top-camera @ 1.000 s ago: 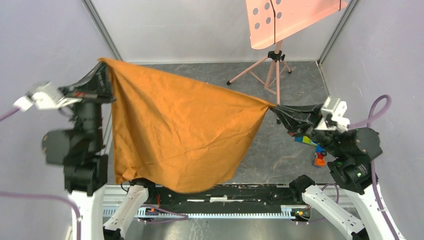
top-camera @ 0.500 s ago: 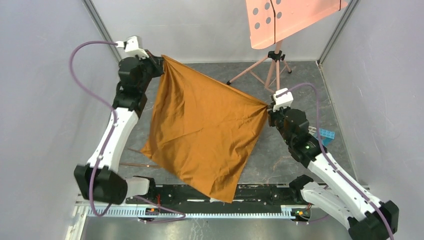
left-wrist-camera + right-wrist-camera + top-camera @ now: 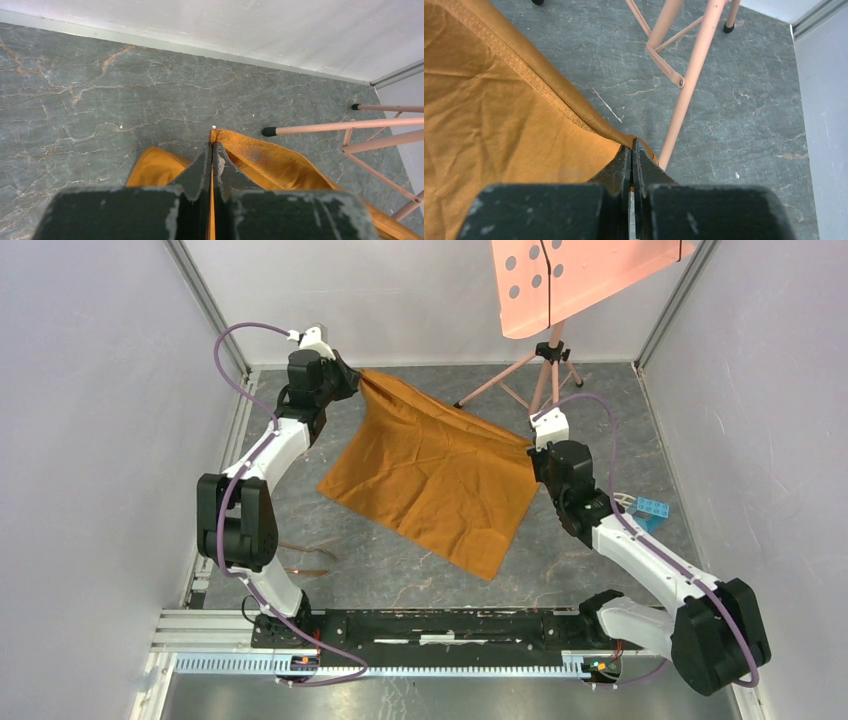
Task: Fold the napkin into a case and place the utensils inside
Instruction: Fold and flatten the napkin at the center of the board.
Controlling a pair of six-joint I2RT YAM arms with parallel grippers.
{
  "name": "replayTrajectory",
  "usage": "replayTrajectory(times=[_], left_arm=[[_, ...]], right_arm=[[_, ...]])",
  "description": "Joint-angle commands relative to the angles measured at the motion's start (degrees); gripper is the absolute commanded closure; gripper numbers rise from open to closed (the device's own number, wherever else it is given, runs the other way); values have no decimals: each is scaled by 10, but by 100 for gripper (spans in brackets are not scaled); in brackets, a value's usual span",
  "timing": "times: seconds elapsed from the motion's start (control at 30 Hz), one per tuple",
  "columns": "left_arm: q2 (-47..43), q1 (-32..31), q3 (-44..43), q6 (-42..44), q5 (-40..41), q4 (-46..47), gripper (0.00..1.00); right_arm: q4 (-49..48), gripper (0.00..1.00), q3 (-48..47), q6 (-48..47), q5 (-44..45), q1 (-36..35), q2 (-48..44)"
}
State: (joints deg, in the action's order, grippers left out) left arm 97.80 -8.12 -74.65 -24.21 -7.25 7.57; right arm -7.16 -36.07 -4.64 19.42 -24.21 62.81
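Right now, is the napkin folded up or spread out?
Spread out: the napkin is one open sheet, unfolded, held by two corners, one in the left claw, one in the right claw.

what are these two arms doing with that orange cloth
The robot is handling the napkin with both hands. The left hand is shut on its far-left corner and the right hand is shut on its right corner, so the cloth is stretched open between them over the table. It has no folds yet. The utensils lie untouched on the table at the near left.
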Motion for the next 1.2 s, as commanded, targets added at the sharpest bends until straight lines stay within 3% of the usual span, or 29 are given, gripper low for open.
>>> replayTrajectory(times=[0.0, 0.27, 0.67, 0.97, 1.07, 1.17], left_arm=[[2, 1, -25, -10, -8, 53, 98], [22, 9, 3, 21, -35, 75, 98], [-27, 64, 171, -52, -72, 207, 98], [-51, 80, 249, -86, -45, 192, 98], [-68, 80, 267, -96, -14, 169, 98], [-79, 80, 262, -105, 28, 100, 91]], right_arm=[[-45, 100, -16, -17, -25, 4, 12], [-2, 100, -28, -16, -103, 1, 15], [58, 100, 21, 21, -193, -45, -28], [94, 98, 55, 46, -234, -87, -51], [96, 97, 77, 92, -266, -94, -74], [63, 85, 117, 174, -342, -96, -79]])
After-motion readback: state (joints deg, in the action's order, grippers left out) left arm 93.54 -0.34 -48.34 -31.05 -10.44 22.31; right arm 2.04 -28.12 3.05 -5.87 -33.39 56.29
